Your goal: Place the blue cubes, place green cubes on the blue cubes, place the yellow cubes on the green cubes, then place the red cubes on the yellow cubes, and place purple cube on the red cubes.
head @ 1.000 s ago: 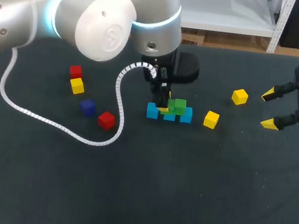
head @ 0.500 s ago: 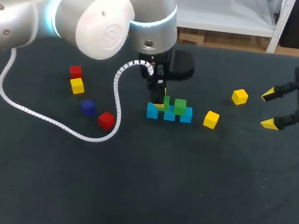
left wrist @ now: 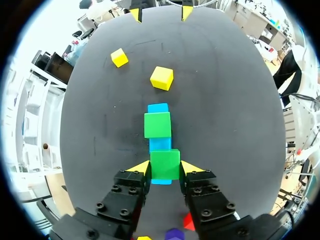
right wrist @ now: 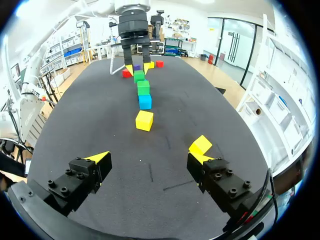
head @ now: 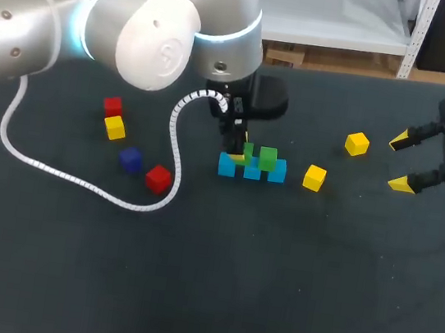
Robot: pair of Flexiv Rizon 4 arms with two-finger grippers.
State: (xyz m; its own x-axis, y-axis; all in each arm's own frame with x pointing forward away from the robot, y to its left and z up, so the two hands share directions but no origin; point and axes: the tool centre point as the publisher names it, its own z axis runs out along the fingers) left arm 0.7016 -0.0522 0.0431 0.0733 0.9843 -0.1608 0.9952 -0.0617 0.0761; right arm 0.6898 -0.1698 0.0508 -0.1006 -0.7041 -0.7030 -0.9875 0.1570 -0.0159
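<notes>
The left arm (head: pixel 159 25) hid most of the left end effector (left wrist: pixel 165 170) from above; its fingers (left wrist: pixel 141 168) clamped a green cube (left wrist: pixel 165 161) atop the blue cubes (head: pixel 252 171). Well right of that row, past a yellow cube (head: pixel 314 178), the right end effector (head: pixel 399 163) hung, fingers apart, over the bench (head: pixel 288 292).

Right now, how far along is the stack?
Done: blue row laid, one green cube on it. In hand: left tool shut on the second green cube atop the row. Left: three yellow cubes, two red cubes and the purple cube, all unstacked.
</notes>
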